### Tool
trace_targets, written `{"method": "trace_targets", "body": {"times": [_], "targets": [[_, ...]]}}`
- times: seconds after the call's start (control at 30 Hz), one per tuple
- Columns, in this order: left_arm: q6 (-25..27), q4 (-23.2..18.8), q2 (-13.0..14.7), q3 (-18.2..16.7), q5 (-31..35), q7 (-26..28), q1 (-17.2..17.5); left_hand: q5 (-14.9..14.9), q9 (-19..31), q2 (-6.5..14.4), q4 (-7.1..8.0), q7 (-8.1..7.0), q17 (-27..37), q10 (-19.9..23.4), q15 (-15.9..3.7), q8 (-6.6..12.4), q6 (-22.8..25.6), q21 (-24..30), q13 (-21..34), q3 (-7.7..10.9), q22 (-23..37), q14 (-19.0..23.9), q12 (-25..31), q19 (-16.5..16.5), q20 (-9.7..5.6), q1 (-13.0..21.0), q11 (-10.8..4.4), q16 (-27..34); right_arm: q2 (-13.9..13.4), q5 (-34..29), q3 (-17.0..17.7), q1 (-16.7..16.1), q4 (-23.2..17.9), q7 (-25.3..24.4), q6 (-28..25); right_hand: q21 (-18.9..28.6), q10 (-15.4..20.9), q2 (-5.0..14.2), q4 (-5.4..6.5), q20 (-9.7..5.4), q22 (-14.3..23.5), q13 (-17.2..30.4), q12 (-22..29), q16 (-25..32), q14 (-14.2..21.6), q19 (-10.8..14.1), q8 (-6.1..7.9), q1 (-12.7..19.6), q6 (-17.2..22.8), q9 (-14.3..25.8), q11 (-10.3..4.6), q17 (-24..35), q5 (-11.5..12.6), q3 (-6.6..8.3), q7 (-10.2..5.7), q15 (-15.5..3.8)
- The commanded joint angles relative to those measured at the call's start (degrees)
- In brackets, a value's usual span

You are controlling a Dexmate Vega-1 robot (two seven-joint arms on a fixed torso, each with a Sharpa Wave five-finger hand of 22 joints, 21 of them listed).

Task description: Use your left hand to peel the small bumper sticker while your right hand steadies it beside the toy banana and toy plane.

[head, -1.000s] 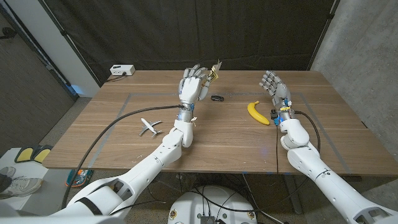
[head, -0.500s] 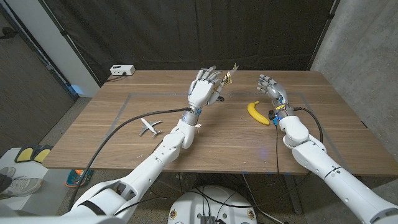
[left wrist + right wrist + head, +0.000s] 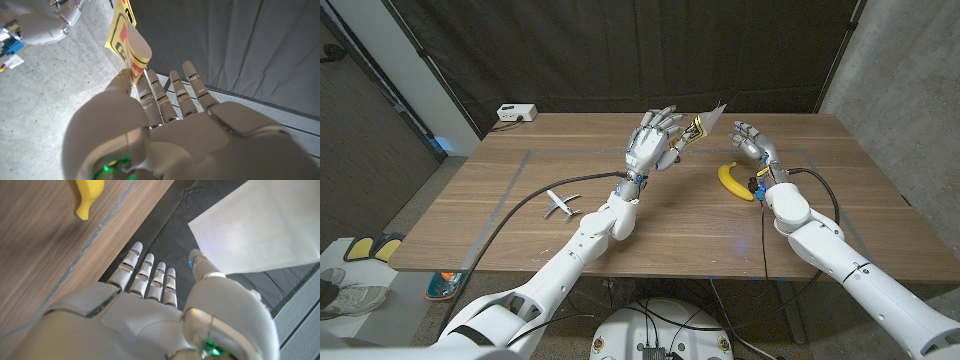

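Observation:
My left hand (image 3: pixel 655 141) is raised above the table's far middle and pinches the small yellow bumper sticker (image 3: pixel 697 126) between thumb and a finger. In the left wrist view the sticker (image 3: pixel 123 36) stands up from that pinch, showing red and black print. A white flap (image 3: pixel 718 108) sticks out from the sticker toward my right hand (image 3: pixel 751 141), which is raised with its fingers apart. The white sheet (image 3: pixel 260 230) lies just beyond the thumb in the right wrist view; I cannot tell whether they touch. The toy banana (image 3: pixel 732 180) lies below the right hand. The toy plane (image 3: pixel 560 205) sits at the left.
A white box (image 3: pixel 516 113) stands at the table's back left corner. A dark cable (image 3: pixel 510 195) runs over the table beside the plane. Dark curtains hang behind the table, and its right edge (image 3: pixel 880 170) is near my right arm.
My left hand has carried the sticker to the right, close to the right hand. The right hand has shifted slightly left toward it. The white flap now shows beside the sticker.

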Motion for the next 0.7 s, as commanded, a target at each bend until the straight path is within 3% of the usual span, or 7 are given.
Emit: {"method": "trace_targets", "body": {"times": [0.03, 0.17, 0.23, 0.43, 0.7], "targets": [[-12.23, 2.68, -2.62, -2.97, -3.29, 0.04, 0.73, 0.58, -0.03, -0.29, 0.02, -1.59, 0.26, 0.48, -7.24, 0.27, 2.05, 0.30, 0.34, -0.37, 0.11, -0.36, -0.08, -0.39, -0.04, 0.31, -0.05, 0.28, 0.95, -5.82, -2.65, 2.02, -1.32, -4.96, -4.40, 0.14, -0.14, -0.39, 0.08, -0.31, 0.15, 0.12, 0.18, 0.55, 0.57, 0.07, 0.12, 1.42, -0.32, 0.12, -1.09, 0.34, 0.06, -0.53, -0.87, -1.55], [-15.39, 3.92, -1.44, -0.47, -10.31, 0.04, -0.29, 1.37, -0.38, -0.97, 0.04, -3.21, 0.41, 0.04, -7.32, 0.62, 2.91, 0.37, 0.70, -0.98, 0.06, -0.38, -0.28, -0.40, -0.17, 0.21, -0.69, 0.36, 1.74, -7.67, -3.30, 2.45, -1.34, -6.66, -4.62, 0.19, -0.79, -1.14, 0.21, -0.56, 0.18, 0.16, 0.08, 0.61, 0.27, 0.01, 0.00, 2.00, -0.97, 0.13, -1.23, 0.54, 0.26, -1.18, -1.14, -2.05], [-16.27, 3.23, 1.51, 3.08, -17.00, -1.43, -1.48, 1.92, -0.20, -1.38, 0.13, -4.08, 0.45, -0.45, -7.16, 0.87, 2.95, 0.40, 0.93, -1.43, 0.04, -0.64, -0.50, -0.44, -0.19, 0.05, -1.13, 0.28, 1.97, -8.30, -3.53, 2.59, -1.48, -7.07, -4.54, 0.21, -0.87, -1.31, 0.25, -0.64, 0.19, 0.17, 0.10, 0.58, 0.05, 0.00, -0.02, 2.14, -1.10, 0.13, -1.26, 0.59, 0.32, -1.36, -1.20, -2.14], [-15.97, -3.92, 8.88, 8.07, -35.19, -15.29, -1.69, 3.49, 0.26, -1.95, 0.64, -4.58, 0.51, -2.38, -6.71, 1.22, 2.58, 0.33, 1.49, -2.47, -0.03, -1.62, -1.33, -0.86, -0.11, -0.47, -1.14, -0.05, 2.16, -8.59, -3.43, 2.46, -1.89, -7.27, -4.50, 0.13, -0.94, -1.75, 0.46, -0.69, 0.21, 0.20, 0.21, 0.56, -0.41, -0.35, 0.05, 2.45, -1.20, 0.14, -1.24, 0.76, 0.50, -1.90, -1.22, -2.10], [-17.57, -6.69, 14.15, 10.46, -50.79, -28.70, -3.19, 5.39, 0.94, -0.65, 1.63, -4.15, 0.58, -3.19, -6.29, 0.82, 0.22, 0.34, 2.09, -2.79, -0.03, -1.99, -1.64, -1.29, -0.15, -0.75, -0.74, -0.13, 2.89, -9.25, -3.27, 2.09, -2.06, -8.59, -4.55, 0.07, -1.07, -2.07, 1.08, -0.67, 0.26, 0.25, 0.31, 0.54, -1.11, -0.77, 0.06, 2.17, -1.38, 0.16, -1.18, 1.04, 0.58, -2.79, -1.13, -1.93]]}}
